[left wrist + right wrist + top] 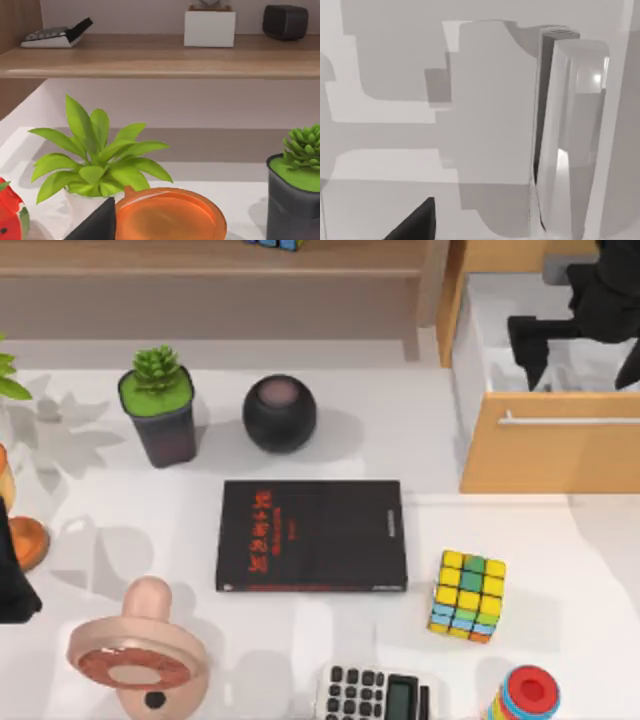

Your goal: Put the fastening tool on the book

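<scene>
Book (311, 536): black, red lettering, lying flat at the middle of the white bench (560, 570), nothing on top of it.

Fastening tool (570, 140): pale silver-grey bar, seen from the right wrist lying inside the white drawer (490, 360), along one of its walls.

Drawer: pulled open at the far right, wooden front with a metal handle.

Right claw (545, 345): black, hanging over the open drawer; whether it is released or clenched I cannot tell.

Left claw (15, 585): at the left edge of the bench; its state I cannot tell.

Other items: potted succulent (158, 405) and dark round speaker (279, 413) beyond the book; colour cube (467, 595) to its right; calculator (378, 695) at the near edge.
</scene>
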